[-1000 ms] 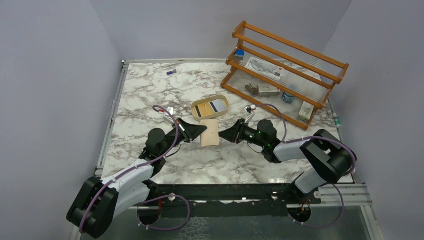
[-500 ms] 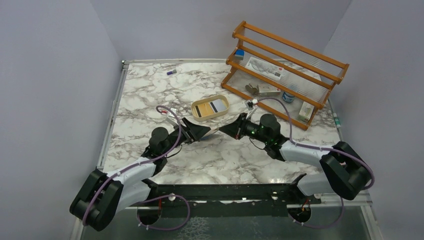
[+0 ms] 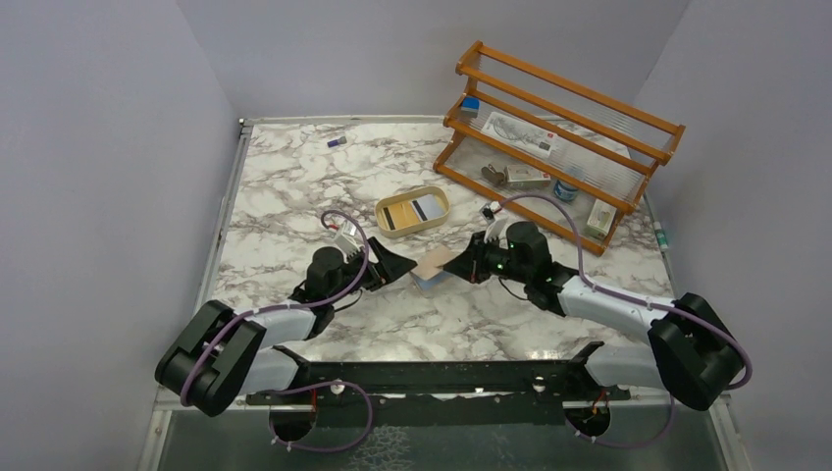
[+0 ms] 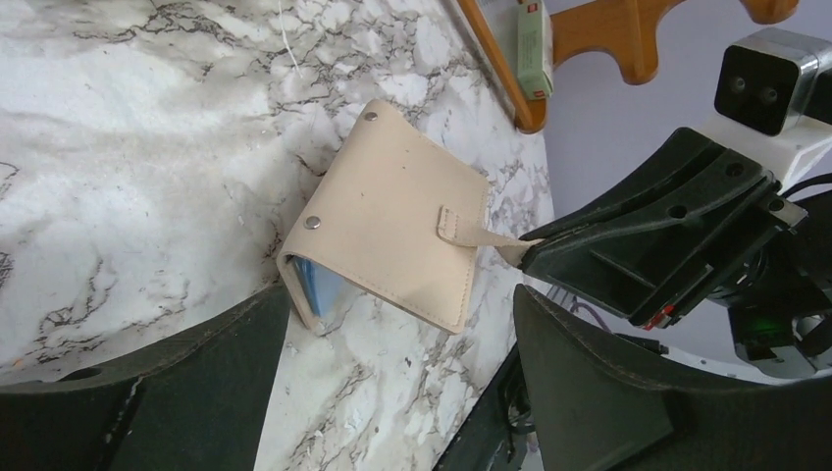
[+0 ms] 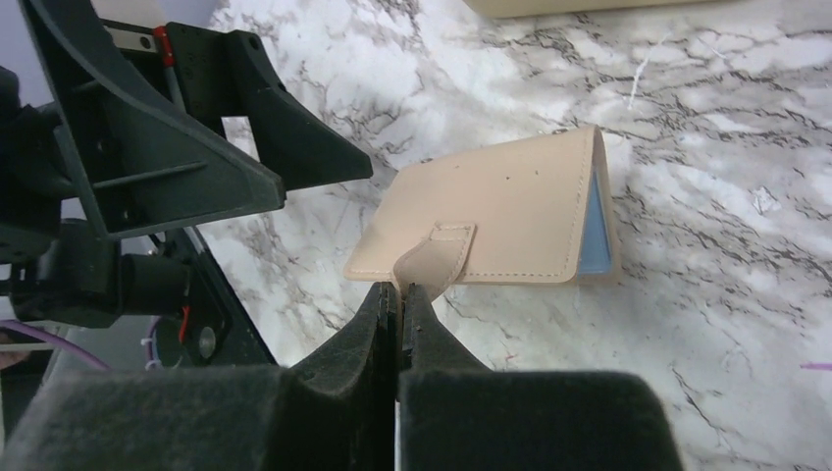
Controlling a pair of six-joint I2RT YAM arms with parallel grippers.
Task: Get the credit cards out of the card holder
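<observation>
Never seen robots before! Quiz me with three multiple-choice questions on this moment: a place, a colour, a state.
1. Where is the wallet? A far left corner; B in the middle, between the two arms; C near right edge.
2. What colour is the card peeking out of it? A red; B green; C pale blue.
3. The right arm's fingers are: A shut on the wallet's strap; B wide open; C out of sight.
Answers: 1 B, it sits between both arms' tips. 2 C, a blue edge shows at the wallet's open side. 3 A, they pinch the strap.
</observation>
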